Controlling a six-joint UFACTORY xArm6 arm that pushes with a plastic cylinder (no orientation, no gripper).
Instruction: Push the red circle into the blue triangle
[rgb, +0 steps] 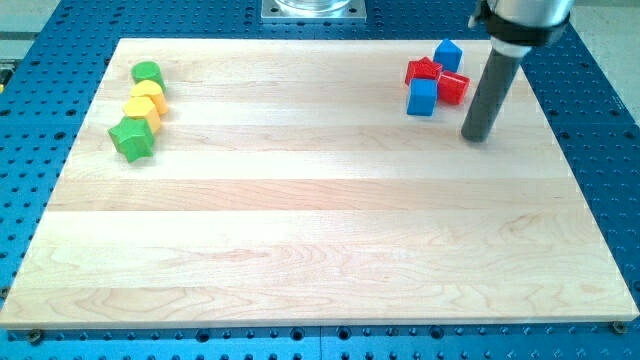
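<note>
The red circle lies near the view's top right, in a tight cluster. A red star touches it on the left. A blue block with a pointed top, seemingly the blue triangle, sits just above them. A blue cube-like block sits below the star, beside the circle. My tip rests on the board to the right of and slightly below the red circle, a small gap apart from it. The rod rises up and to the right out of view.
At the view's left a column of blocks stands close together: a green circle, two yellow blocks and a green star. The wooden board lies on a blue perforated table.
</note>
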